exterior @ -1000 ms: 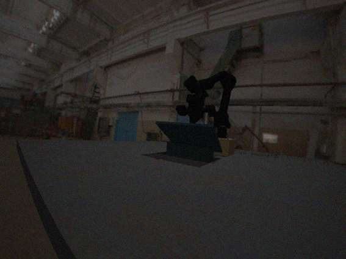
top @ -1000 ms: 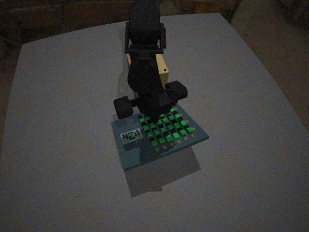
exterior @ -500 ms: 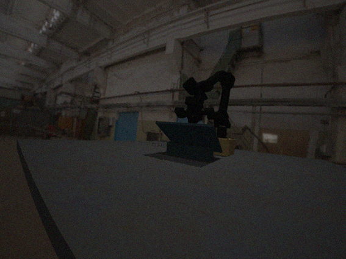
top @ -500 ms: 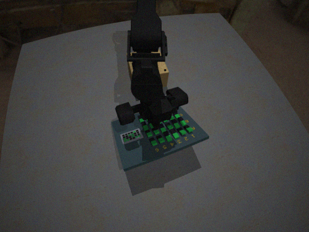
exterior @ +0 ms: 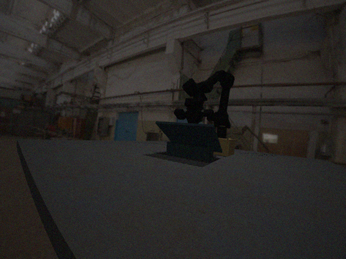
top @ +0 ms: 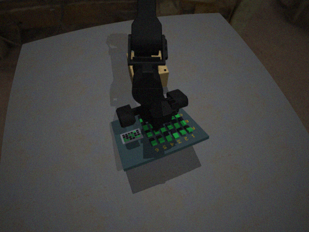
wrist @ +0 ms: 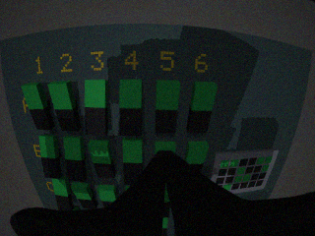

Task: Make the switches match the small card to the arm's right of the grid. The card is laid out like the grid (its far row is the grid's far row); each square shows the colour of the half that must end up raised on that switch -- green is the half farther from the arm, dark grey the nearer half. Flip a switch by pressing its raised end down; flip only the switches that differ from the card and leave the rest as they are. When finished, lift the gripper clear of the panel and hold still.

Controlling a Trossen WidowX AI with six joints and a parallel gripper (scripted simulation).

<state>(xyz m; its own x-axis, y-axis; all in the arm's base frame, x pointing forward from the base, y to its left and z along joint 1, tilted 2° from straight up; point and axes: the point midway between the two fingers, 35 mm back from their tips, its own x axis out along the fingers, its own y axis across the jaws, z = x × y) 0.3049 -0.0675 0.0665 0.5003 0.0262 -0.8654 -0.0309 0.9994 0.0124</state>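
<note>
The teal panel (top: 132, 158) (exterior: 191, 134) (wrist: 290, 98) bears a grid of switches with green far halves and dark nearer halves, columns marked 1 to 6. The far-row switch in column 3 (wrist: 95, 94) looks brightest green. The small card (top: 131, 136) (wrist: 244, 172) of green and dark squares is beside the column 6 side. My gripper (top: 156, 128) (wrist: 164, 156) is shut and empty, its tips pointing down at the second row from the far edge, around the column 5 switch (wrist: 165, 146). Contact cannot be told. The gripper hides much of the nearer rows.
A pale wooden block (top: 163, 78) (exterior: 226, 146) is at the arm's base, behind the panel. The panel is tilted on a stand (exterior: 190, 151) on the grey table (top: 75, 187) (exterior: 174, 219). The arm's shadow falls across the panel.
</note>
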